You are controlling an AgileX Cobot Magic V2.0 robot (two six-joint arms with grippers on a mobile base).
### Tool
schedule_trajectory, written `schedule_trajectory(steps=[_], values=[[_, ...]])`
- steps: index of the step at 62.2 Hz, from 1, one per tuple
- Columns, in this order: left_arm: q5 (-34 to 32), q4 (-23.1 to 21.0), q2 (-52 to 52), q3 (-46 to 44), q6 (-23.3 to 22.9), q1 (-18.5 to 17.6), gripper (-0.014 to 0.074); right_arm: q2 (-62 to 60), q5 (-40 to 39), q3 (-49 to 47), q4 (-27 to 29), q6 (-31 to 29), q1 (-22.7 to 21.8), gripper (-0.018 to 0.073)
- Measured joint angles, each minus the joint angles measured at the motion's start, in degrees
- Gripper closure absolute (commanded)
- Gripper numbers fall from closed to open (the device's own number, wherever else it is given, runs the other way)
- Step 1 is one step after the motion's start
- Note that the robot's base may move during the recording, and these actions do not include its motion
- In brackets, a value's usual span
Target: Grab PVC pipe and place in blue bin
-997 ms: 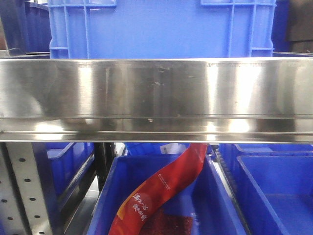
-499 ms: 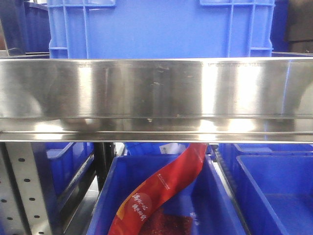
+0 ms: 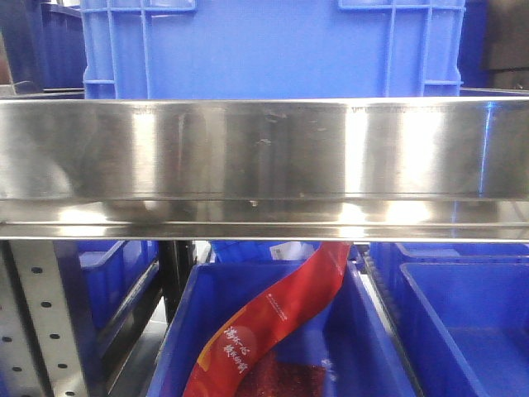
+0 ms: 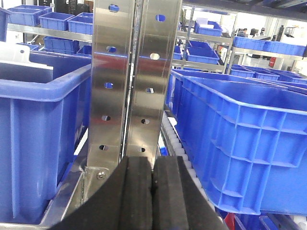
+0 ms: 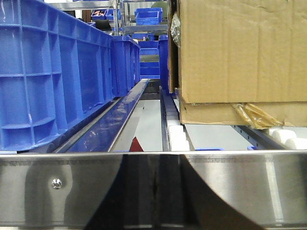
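No PVC pipe shows in any view. Blue bins are all around: a large one (image 3: 273,50) on the steel shelf rail (image 3: 264,157), and a lower one (image 3: 186,331) holding a red bag (image 3: 273,318). In the left wrist view my left gripper (image 4: 153,179) is shut, its black pads pressed together with nothing between them, facing a steel upright (image 4: 129,72) between two blue bins (image 4: 240,143). My right gripper (image 5: 154,191) appears as a dark shape against a steel rail (image 5: 57,201), its jaws together and empty.
A cardboard box (image 5: 240,52) sits on roller tracks (image 5: 175,132) to the right of the right gripper, and a long blue bin (image 5: 48,72) stands to the left. Another blue bin (image 3: 463,331) sits at the lower right of the front view. A perforated post (image 3: 33,322) stands lower left.
The front view has hardly changed, and the upper bin sits in the same place. Nothing else differs.
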Motion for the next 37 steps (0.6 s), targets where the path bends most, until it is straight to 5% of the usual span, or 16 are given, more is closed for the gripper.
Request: schedule_trajectory(steps=[37], values=[[0.00, 0.00, 0.00, 0.00, 0.00, 0.00, 0.0708, 0.00, -1.51, 0.00, -0.43, 0.00, 0.00, 0.0727]])
